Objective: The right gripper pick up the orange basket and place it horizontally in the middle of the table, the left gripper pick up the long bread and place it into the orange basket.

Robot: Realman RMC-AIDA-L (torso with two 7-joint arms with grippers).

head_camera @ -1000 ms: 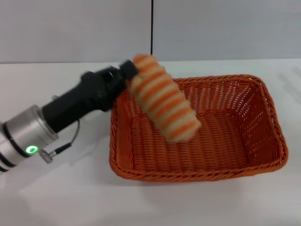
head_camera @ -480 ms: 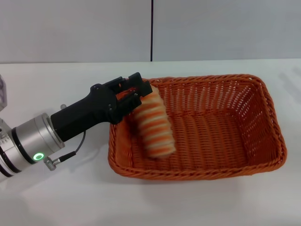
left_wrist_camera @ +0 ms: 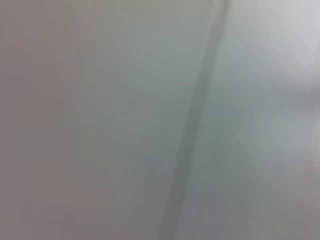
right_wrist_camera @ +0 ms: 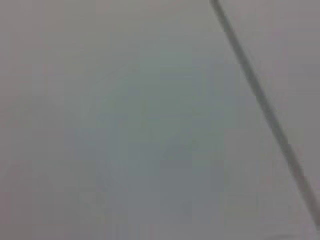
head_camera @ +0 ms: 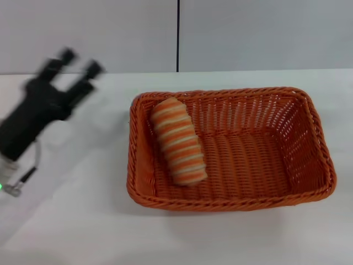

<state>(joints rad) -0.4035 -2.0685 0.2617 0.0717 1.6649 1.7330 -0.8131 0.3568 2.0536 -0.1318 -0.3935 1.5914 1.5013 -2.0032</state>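
So, in the head view we are seeing the long bread lying inside the orange basket, at the basket's left end, resting on the woven floor with its far end leaning toward the left wall and pointing roughly front to back. The basket is sitting lengthwise across the middle of the table, so we are judging both placements done: bread in, basket horizontal. The left gripper is hanging well apart from the basket over the table's left side, its two prongs spread and holding nothing, which is fitting a release with the bread now free. It is motion-smeared, so we are not reading finer detail. The right gripper is not showing anywhere in this view. Moving to the left wrist view, we are getting only a blank pale surface with one dark line running across it; no fingers, no bread, no basket. The right wrist view is giving the same: pale blank surface, one dark diagonal line, nothing of the task. So only the head view is carrying the bread, basket and hand state; the wrist views are adding nothing usable.
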